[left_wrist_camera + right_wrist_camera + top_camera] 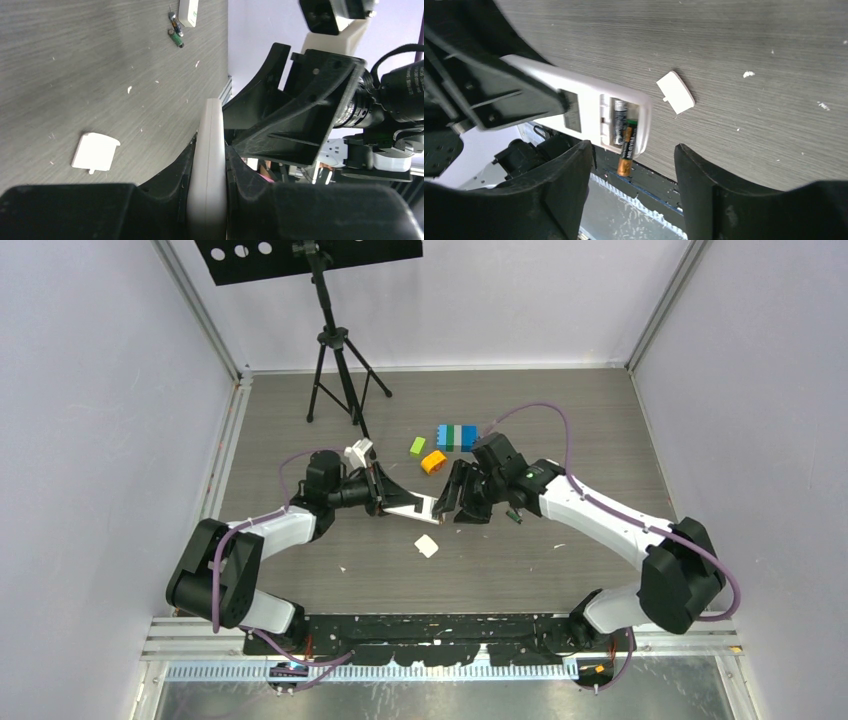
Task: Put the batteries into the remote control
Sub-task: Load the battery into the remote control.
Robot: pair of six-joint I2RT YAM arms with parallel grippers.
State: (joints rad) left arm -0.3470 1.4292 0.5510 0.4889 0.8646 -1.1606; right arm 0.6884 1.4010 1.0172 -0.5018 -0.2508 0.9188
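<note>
My left gripper (385,498) is shut on a white remote (412,505) and holds it off the table; in the left wrist view the remote (210,120) is clamped edge-on between the fingers. In the right wrist view the remote (584,107) shows its open compartment. One battery (618,120) lies seated in it. A second battery (626,147) lies tilted, its copper end sticking out past the remote's end. My right gripper (633,167) is open just beyond that end, touching nothing. Two more small dark batteries (175,32) lie on the table.
The white battery cover (427,545) lies on the table below the remote. A green block (417,446), an orange block (433,461) and a blue-green block (457,436) sit behind the grippers. A black tripod (335,350) stands at the back left. A white object's end (188,12) lies by the loose batteries.
</note>
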